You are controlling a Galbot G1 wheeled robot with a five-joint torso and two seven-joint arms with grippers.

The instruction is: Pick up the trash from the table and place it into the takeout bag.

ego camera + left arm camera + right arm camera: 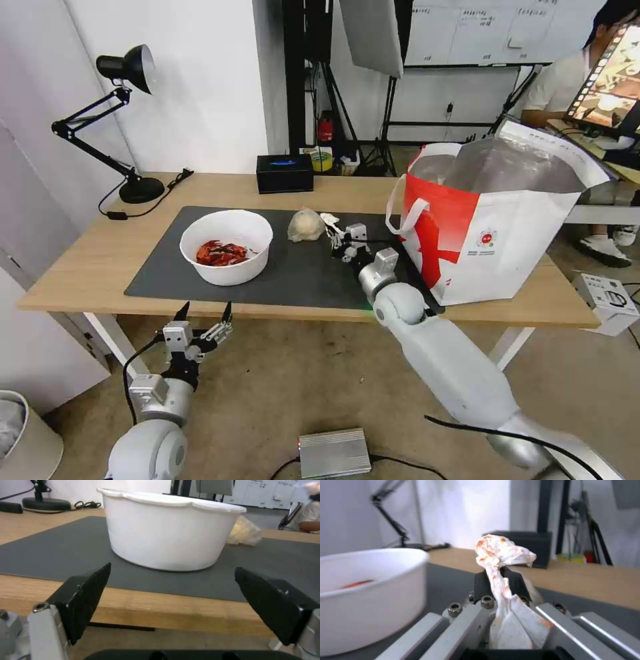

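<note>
White bowl point(227, 247) of red shells sits on the grey mat point(293, 273), left claw point(203, 321) spread wide, below the worktop point(80, 267) edge, facing it. Wrapped lump point(306, 225) mid-mat. Right claw point(347, 241) clamped on stained tissue point(501, 552) just beside the wrapped lump. Risks: pinch is on a thin twist, so tissue could slip out; the swing may snag the bag's loop handle point(403, 217) or tip the bag.
</note>
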